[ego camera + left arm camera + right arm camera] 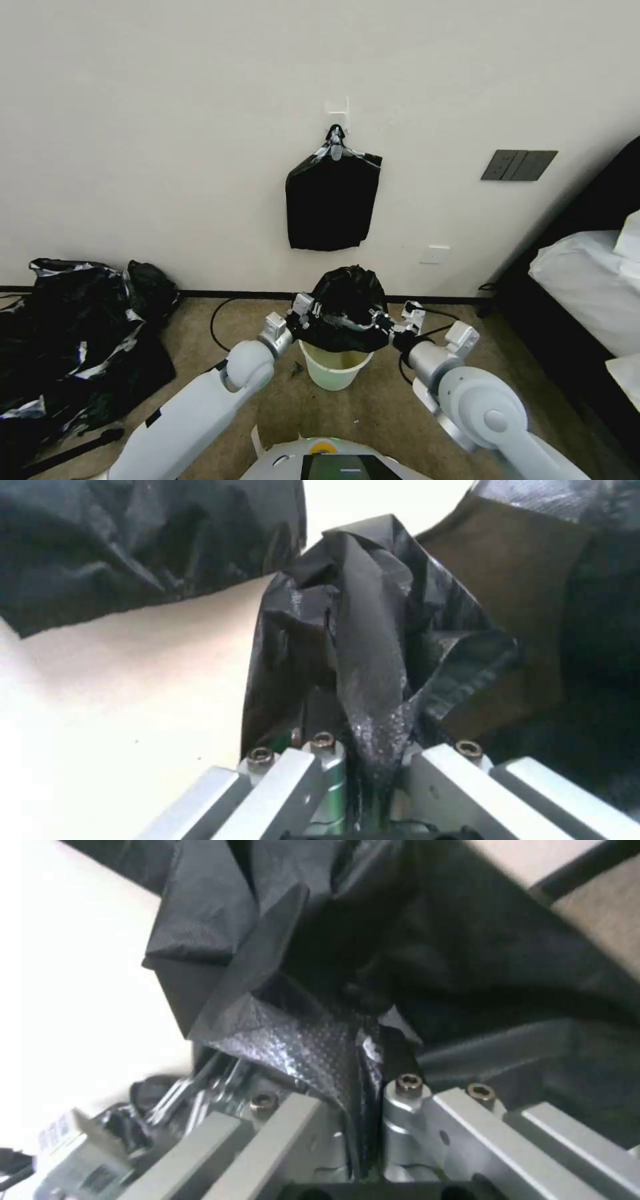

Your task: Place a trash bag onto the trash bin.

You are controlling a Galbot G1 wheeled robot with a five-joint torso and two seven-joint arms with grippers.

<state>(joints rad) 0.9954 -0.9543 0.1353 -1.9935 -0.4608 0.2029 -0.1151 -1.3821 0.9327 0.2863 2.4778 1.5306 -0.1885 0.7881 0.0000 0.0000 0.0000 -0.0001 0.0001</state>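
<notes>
The bag (348, 307) hangs stretched between the two tools directly over the bin (335, 370), which stands on the floor (373, 413) near the wall (167, 133). The left tool (312, 315) grips the bag's edge at about 9 o'clock of the bin's mouth, the right tool (387, 325) at about 3 o'clock. The left wrist view has the left tool (370, 775) pressed together on a fold of black film; the right wrist view has the right tool (363, 1120) likewise pinching a gathered pleat.

Holding opposite sides this way seems meant to pull the bag's mouth wide, so it can span the rim. The bag's body balloons upward at 12 o'clock above the grip line, not down inside the bin, while its lower edge drapes just over the rim's far side; I cannot tell whether it touches. The bin's near wall and part of its inside are uncovered, so by my judgement the fitting is under way, not done.

On the wall at 12 o'clock a bundle (331, 200) of black bags hangs from a clip (337, 143). A big heap (73, 333) of black plastic lies on the floor at 9 o'clock, well apart from the bin.
</notes>
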